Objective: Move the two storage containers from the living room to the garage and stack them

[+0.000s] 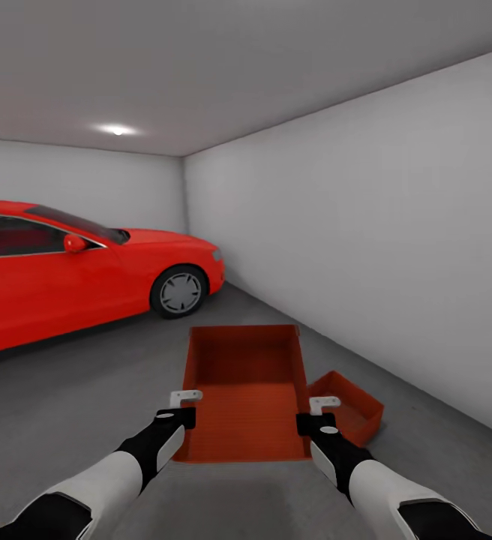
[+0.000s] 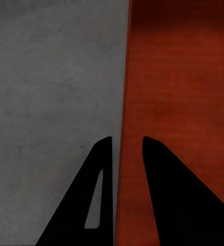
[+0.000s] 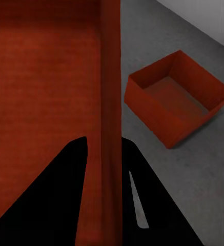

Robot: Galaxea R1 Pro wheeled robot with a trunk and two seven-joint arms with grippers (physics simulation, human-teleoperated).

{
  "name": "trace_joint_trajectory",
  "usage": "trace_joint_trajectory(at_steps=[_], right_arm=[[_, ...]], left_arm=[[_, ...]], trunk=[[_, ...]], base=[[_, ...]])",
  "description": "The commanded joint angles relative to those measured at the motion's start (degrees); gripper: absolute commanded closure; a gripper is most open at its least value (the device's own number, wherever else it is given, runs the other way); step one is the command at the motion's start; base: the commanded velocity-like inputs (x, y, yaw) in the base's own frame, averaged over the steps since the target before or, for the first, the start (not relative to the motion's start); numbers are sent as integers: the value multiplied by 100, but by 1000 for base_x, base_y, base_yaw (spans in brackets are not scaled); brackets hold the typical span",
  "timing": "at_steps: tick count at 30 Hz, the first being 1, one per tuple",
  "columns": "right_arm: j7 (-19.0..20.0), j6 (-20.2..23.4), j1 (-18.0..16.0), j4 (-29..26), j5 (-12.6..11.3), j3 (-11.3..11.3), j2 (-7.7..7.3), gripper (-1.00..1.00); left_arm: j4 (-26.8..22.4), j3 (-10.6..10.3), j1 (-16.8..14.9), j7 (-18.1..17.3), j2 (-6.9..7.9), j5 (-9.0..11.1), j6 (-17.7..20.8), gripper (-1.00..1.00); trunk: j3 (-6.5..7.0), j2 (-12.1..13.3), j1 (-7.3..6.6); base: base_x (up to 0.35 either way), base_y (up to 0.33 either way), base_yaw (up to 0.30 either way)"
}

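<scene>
We find no readable text, label, brand, number or sign in any of the views. The glossy red car (image 1: 73,270) shows no badge or plate we can make out, and its grey wheel hub (image 1: 180,292) is too small to tell a logo. The two orange-red open-topped plastic bins — the held one (image 1: 247,390) and the one on the floor (image 1: 349,407) — have plain walls, and the pale grey walls (image 1: 366,240) are bare.
</scene>
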Motion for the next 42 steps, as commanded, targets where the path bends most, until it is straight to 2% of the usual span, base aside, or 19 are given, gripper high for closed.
trace_joint_trajectory(at_steps=[1,13,42], right_arm=[[45,-8,-3,20,-53,-9,-1,100],[47,-8,-3,16,-53,-11,-4,100],[53,-8,-3,21,-52,-7,-4,100]], left_arm=[[-33,269,-9,147,228,-133,3,100],[-33,269,-9,141,226,-127,11,100],[-42,269,-9,142,218,-125,15,100]], trunk=[[-10,-9,5],[-10,-9,5],[-10,-9,5]], base=[[322,7,-287],[318,141,-287],[304,209,-287]])
